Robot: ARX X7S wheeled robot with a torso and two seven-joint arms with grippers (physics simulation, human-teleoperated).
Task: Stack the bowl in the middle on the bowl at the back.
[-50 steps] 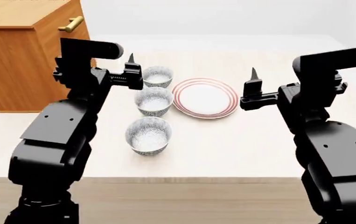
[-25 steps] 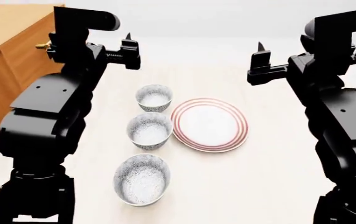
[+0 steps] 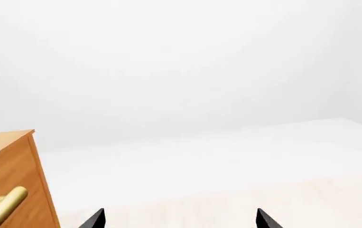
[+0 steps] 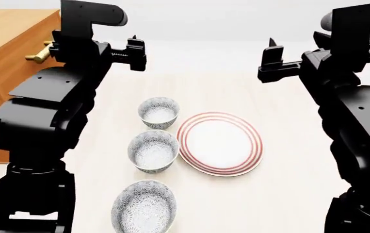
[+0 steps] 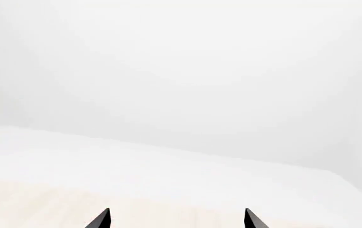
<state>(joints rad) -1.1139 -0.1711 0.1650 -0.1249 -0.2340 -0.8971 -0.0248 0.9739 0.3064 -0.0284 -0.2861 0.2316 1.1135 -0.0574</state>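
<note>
Two hands hover high over the far part of the counter [image 4: 288, 184], and neither has anything in it. Your left hand [image 4: 135, 48] is released: in its wrist view two dark fingertips [image 3: 95, 219] stand wide apart with only pale counter and wall between them. Your right hand [image 4: 272, 51] reads the same way, its fingertips [image 5: 101, 219] spread and empty, though both wrist views catch little more than the tips, so I judge the gap from those alone.

From the left hand, go down and back toward your body. The bowl at the back [image 4: 158, 112] comes first, almost straight below and a touch to the right of that hand. Just nearer you and touching or all but touching it sits the bowl in the middle [image 4: 153, 150]. Nearer again lies the front bowl [image 4: 144, 208]. All three stand upright in a row that runs away from you, so the lift-and-place path runs along that row, outward from your body.

From the right hand, the same bowls lie down and well off to its left, with the red-ringed plate [image 4: 219, 143] in between. The left hand is therefore the nearer one, in my judgement, and it has a clear drop. The wooden cabinet [image 4: 4, 73] stands beyond its outer side, well apart from the row.
</note>
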